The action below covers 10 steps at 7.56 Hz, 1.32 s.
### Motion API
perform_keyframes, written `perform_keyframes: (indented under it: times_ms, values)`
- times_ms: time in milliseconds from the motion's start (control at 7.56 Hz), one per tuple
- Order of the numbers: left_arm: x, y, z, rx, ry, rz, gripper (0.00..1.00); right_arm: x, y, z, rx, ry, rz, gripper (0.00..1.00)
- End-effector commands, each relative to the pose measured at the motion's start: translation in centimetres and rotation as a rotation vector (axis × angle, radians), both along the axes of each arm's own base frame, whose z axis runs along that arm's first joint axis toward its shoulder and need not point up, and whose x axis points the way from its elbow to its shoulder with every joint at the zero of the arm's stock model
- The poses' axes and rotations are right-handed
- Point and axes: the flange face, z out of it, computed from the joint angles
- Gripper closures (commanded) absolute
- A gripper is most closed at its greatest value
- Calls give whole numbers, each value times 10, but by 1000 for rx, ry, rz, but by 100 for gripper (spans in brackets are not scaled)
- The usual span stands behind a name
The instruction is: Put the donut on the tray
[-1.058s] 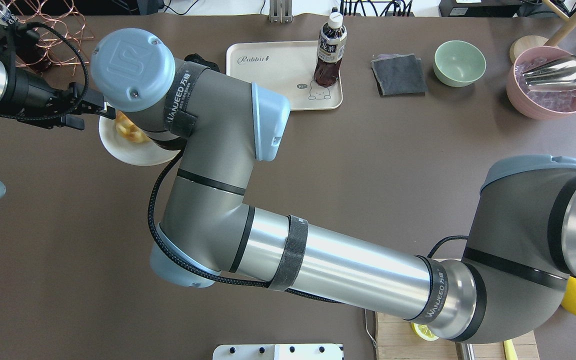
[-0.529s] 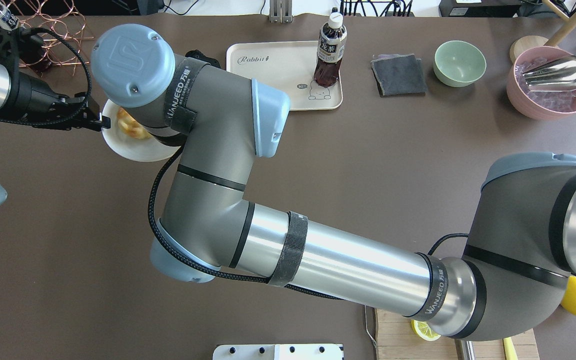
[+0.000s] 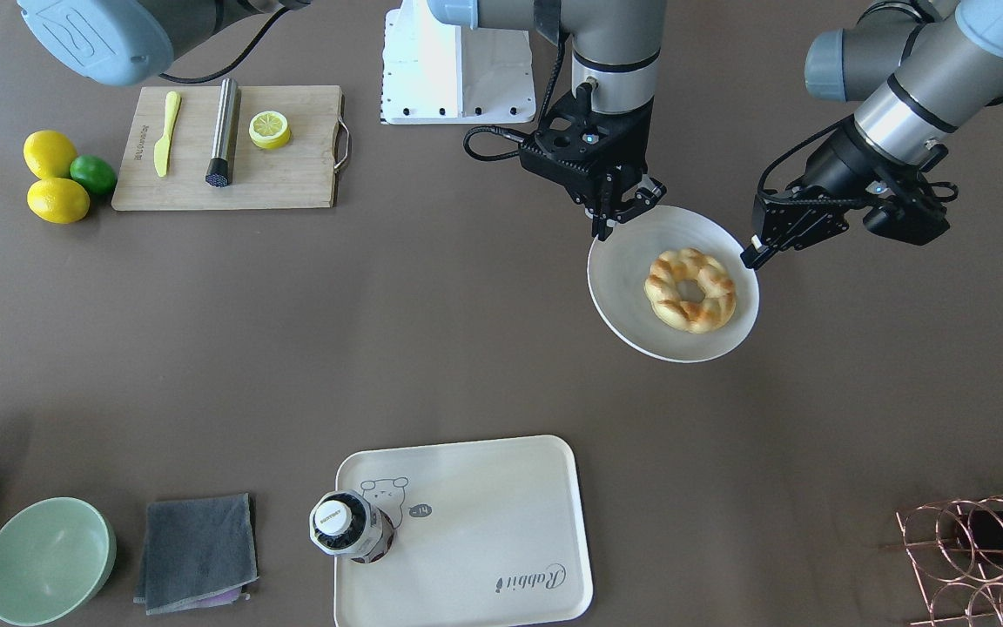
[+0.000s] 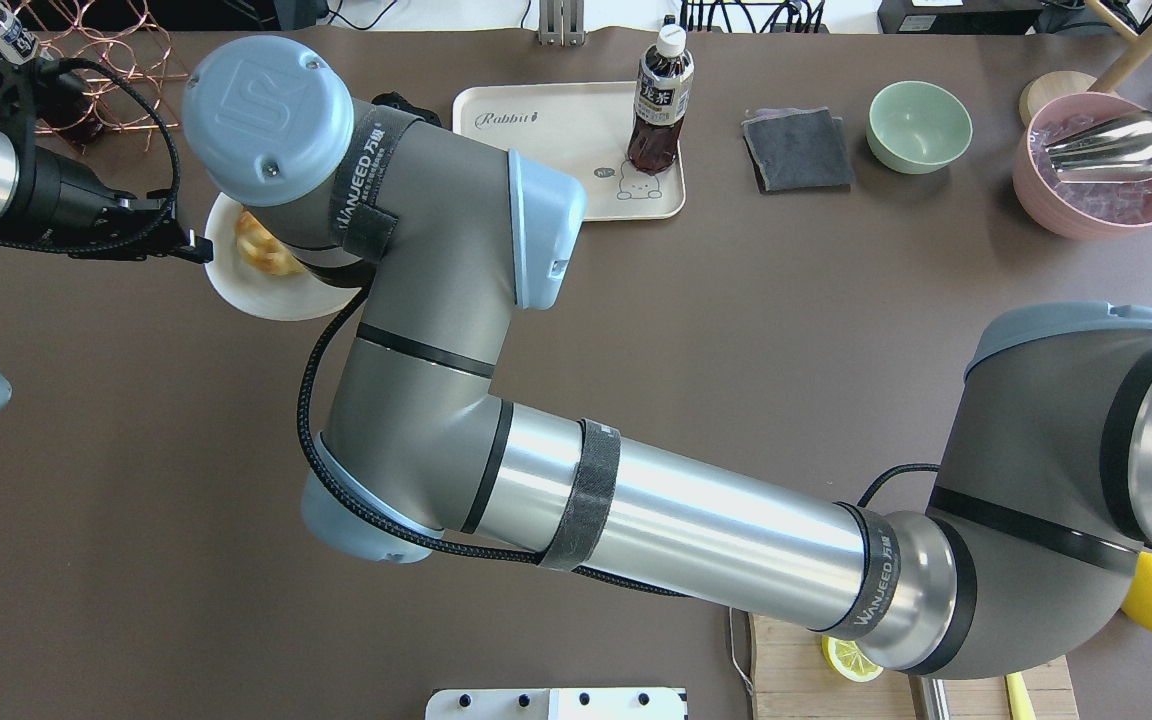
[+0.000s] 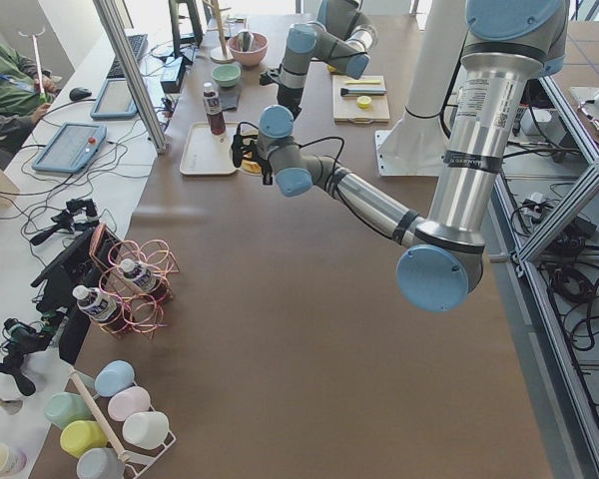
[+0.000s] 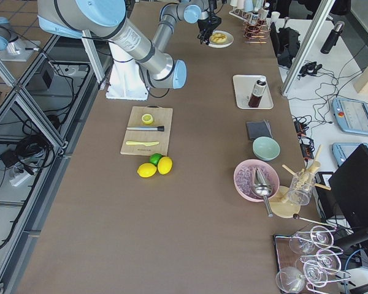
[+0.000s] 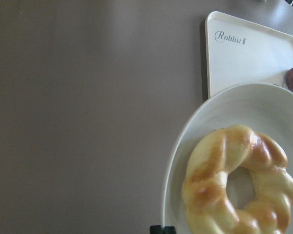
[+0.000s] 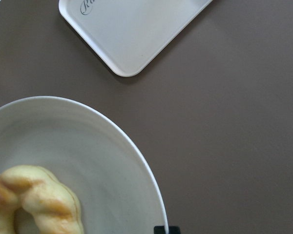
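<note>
Found the donut (image 3: 690, 290) lying flat in a round white plate (image 3: 632, 300), slightly off-centre toward the left pincer (image 3: 752, 252). Confirmed hole facing up, braided surface golden-brown with paler yellow patches.

Located the plate over the bench (image 3: 432, 331) between the two arms, well apart from the tray (image 3: 484, 522). Found that the plate hangs clear of the bench.

Recorded the left pincer narrow, pinched on the plate's rim on the robot's left side. In the left wrist view, saw two dark fingertips (image 7: 158, 229) at the rim, at the lower edge. Recorded the right pincer (image 3: 603, 228) likewise narrow, pinched on the rim on the side nearer the robot's base. In the overhead view, found most of the donut hidden under the right arm.

Checked the tray: cream-white, rectangular, rounded corners, flat on the bench at the edge far from the robot. Noted a bear drawing near one end and "Rabbit" script near the other. Noted a dark bottle (image 3: 346, 524) with a white cap standing upright on the tray, just beside the bear.

Logged a grey cloth (image 3: 197, 550) and a green bowl (image 3: 47, 559) beside the tray, on the robot's right. Logged a cutting board (image 3: 292, 187) with a lemon half (image 3: 269, 129) near the robot's base
</note>
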Motion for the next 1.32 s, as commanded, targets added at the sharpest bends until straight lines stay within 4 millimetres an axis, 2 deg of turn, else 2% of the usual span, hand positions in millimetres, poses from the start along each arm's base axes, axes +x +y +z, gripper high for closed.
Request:
perform_keyframes:
  times_ms: [0,132,264,397,529,661,793,926,1058,1190]
  values:
    - [1,1,-2,-1,5,8,88,0,1,0,-1,-3,0,100]
    - [0,2,-2,-1,6,8,100,0,1,0,0,-3,-1,100]
    - [1,1,-2,-5,6,6,100,-1,2,1,2,-4,-3,100]
    - [2,1,0,-12,3,7,100,5,3,-2,10,-16,-2,75]
    - [2,0,0,-15,1,7,100,8,-1,-1,20,-13,-3,22]
    - [3,-1,1,-23,1,5,100,12,-1,-3,35,-15,-14,0]
    - [5,-3,0,-53,8,-7,100,22,1,0,57,-21,-24,0]
    - [10,-12,-1,-77,11,-19,100,37,7,15,85,-30,-41,0]
    - [21,-28,-6,-118,19,-36,100,60,16,38,115,-47,-76,0]
    - [33,-47,-13,-176,32,-66,100,87,15,62,133,-57,-112,0]
